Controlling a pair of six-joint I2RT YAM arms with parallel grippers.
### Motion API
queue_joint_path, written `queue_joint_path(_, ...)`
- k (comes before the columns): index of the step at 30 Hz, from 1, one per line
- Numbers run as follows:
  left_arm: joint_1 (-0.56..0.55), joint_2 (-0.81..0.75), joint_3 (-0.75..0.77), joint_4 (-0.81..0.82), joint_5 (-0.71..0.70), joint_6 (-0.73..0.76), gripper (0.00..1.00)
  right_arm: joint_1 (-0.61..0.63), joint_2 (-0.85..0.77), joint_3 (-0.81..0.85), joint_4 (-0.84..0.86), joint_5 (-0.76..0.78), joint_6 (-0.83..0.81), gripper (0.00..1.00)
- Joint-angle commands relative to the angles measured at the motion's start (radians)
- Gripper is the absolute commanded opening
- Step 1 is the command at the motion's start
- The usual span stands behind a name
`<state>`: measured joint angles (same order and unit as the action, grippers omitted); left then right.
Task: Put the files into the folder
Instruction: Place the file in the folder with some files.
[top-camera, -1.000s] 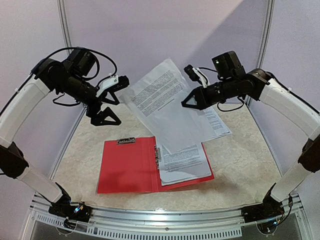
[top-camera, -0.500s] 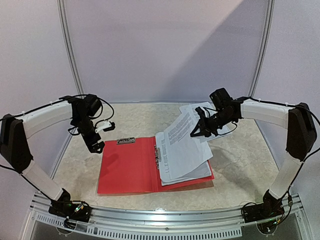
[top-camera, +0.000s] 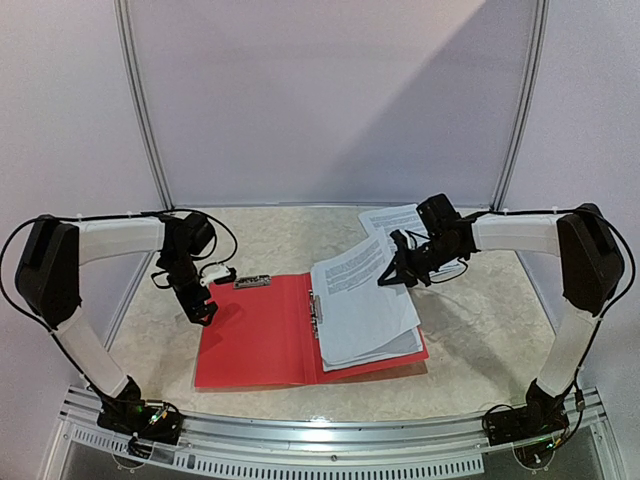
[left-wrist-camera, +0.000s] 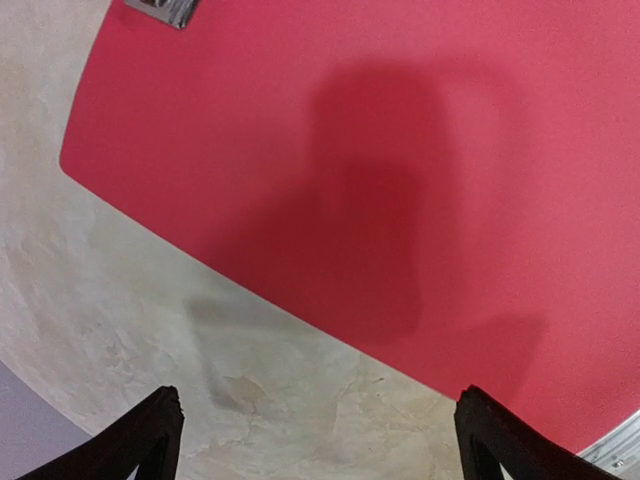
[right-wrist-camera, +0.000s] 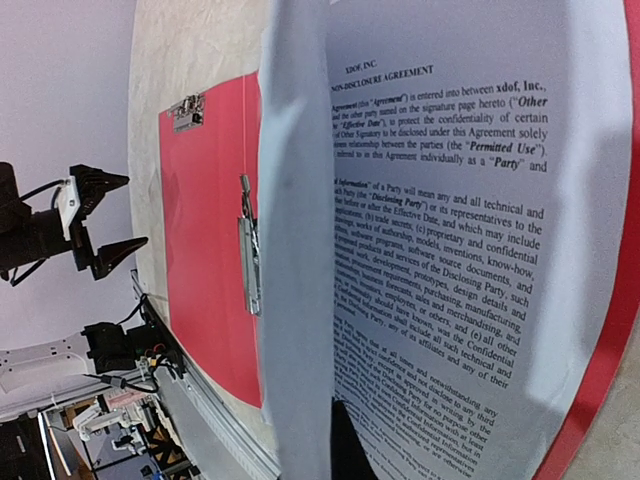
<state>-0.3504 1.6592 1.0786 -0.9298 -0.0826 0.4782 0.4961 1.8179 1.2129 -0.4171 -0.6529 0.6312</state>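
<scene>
On the mottled beige table (top-camera: 480, 330), the red folder (top-camera: 255, 340) lay open beneath the left gripper (left-wrist-camera: 318, 400), whose jaws stood apart and empty. The right gripper (top-camera: 393, 272) pinched the raised right edge of the top sheet of the files (top-camera: 365, 310), which rested below it on the folder's right half. Such thin, limp sheets would likely sag and slide, so an edge pinch suited them.

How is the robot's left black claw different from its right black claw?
The left black two-finger gripper is open and empty; the right black gripper is shut on a white printed paper sheet. The left one hangs at the left edge of the flat red plastic folder; the right one is by its right half. Both are black and two-fingered.
</scene>
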Motion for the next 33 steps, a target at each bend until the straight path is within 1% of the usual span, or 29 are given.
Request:
queue_joint_path(1,0.008,0.029,-0.013,0.033,0.032,-0.018,0.96,0.002,0.027,-0.027,0.065,-0.027,0.035,0.0)
queue_joint_path(14,0.008,0.028,0.004,0.025,0.043,-0.016,0.96,0.029,0.043,-0.047,0.11,-0.041,0.068,0.0)
queue_joint_path(22,0.008,0.026,0.009,0.022,0.044,-0.013,0.96,0.033,0.037,-0.043,0.092,-0.036,0.066,0.0)
queue_joint_path(24,0.008,0.026,0.012,0.02,0.043,-0.011,0.96,0.032,0.03,-0.04,0.08,-0.029,0.063,0.09)
queue_joint_path(27,0.008,0.025,0.018,0.018,0.04,-0.009,0.96,0.033,0.008,-0.028,0.035,0.006,0.05,0.29)
queue_joint_path(30,0.008,0.024,0.022,0.014,0.044,-0.008,0.96,0.033,-0.02,-0.019,0.009,0.027,0.04,0.43)
queue_joint_path(33,0.008,0.024,0.024,0.01,0.043,-0.006,0.96,0.036,-0.046,0.011,-0.059,0.061,0.02,0.52)
